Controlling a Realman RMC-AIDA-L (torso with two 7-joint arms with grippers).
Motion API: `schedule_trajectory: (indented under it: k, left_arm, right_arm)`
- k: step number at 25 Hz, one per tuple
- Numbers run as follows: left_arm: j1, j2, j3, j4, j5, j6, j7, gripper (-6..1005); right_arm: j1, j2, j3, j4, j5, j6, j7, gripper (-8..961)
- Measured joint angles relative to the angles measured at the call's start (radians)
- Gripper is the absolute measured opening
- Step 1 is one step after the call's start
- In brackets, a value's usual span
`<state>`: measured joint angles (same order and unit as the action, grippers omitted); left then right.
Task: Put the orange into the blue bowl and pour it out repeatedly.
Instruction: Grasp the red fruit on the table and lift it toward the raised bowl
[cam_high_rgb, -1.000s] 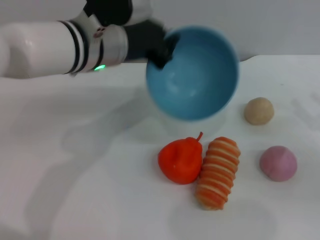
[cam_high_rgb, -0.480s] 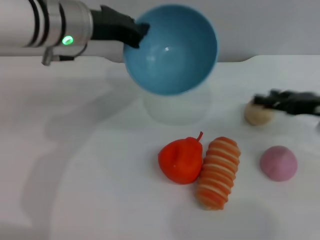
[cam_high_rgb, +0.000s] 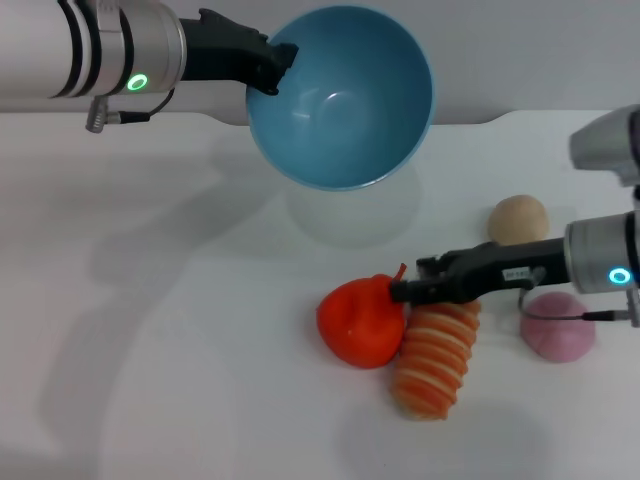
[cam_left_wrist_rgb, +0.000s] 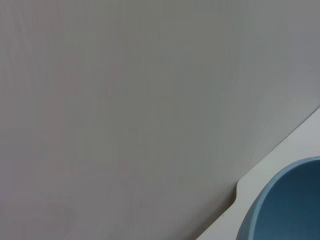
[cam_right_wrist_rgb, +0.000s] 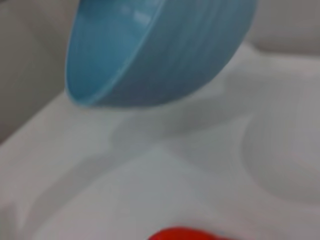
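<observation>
One orange (cam_high_rgb: 360, 322) on table, right end effector (cam_high_rgb: 408, 291) touching (stem side)

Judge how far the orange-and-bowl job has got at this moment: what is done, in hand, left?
Done: the orange lies on the table, out of the empty blue bowl, which the left gripper holds tilted in the air. In hand: the right gripper is at the orange's stem side. Left: grasp it and drop it into the bowl.
</observation>
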<state>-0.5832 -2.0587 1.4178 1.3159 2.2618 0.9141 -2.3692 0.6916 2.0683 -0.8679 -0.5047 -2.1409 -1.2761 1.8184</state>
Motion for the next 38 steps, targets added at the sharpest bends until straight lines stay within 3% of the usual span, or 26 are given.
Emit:
schedule_trajectory:
  k: [18, 28, 38]
  left_arm:
    - [0.005, -0.001, 0.062, -0.012, 0.001, -0.068, 0.004, -1]
    - [0.010, -0.002, 0.073, -0.022, 0.001, -0.080, 0.004, 0]
    - [0.009, 0.000, 0.077, -0.021, 0.001, -0.073, 0.005, -1]
  right_arm:
    - [0.042, 0.010, -0.086, 0.151, 0.113, 0.092, -0.074, 762]
    - [0.047, 0.012, -0.160, 0.153, 0.119, 0.114, -0.096, 720]
    - [0.040, 0.013, -0.162, 0.154, 0.177, 0.099, -0.161, 372]
